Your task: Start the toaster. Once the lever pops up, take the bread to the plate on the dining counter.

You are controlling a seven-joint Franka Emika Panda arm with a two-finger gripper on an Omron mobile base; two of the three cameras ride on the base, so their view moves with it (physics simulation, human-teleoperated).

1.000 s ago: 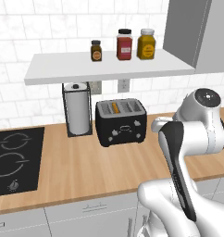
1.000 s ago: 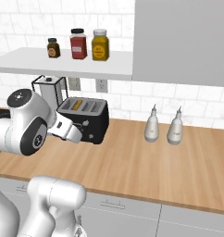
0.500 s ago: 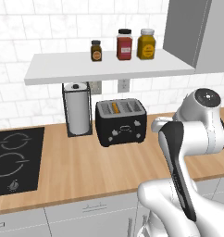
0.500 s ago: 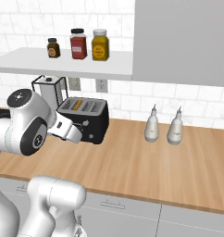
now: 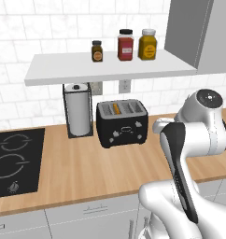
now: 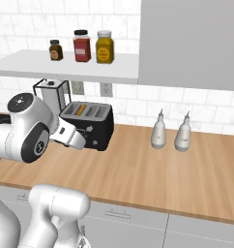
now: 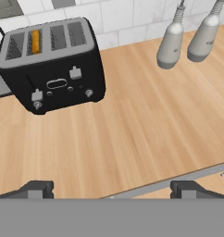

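Toaster-starting is already done, by the look of it, and I am waiting for the lever to pop up: the pincer [image 7: 111, 189] hangs wide open over bare wooden tabletop [image 7: 132, 134], holding nothing, its two dark fingertips [image 7: 36, 189] spread well apart and short of the appliance. Beyond that stretch of wood stands the toaster [image 7: 53, 65], black with a grey slotted top, two white levers on its front: one low at the left [image 7: 37, 95], one higher toward the middle [image 7: 75, 72]. The bread [image 7: 35, 41] sits sunk in the second slot from the left, only its orange edge showing. To the right, near the wall, stand two grey bottles [image 7: 171, 41], well apart from the toaster. In the left base view a paper-towel holder [image 5: 79, 109] stands just beside the toaster [image 5: 123, 123], and three jars [image 5: 125, 45] sit on the shelf above.

My worry is the lever: reaching for the bread before it pops up would be too soon.
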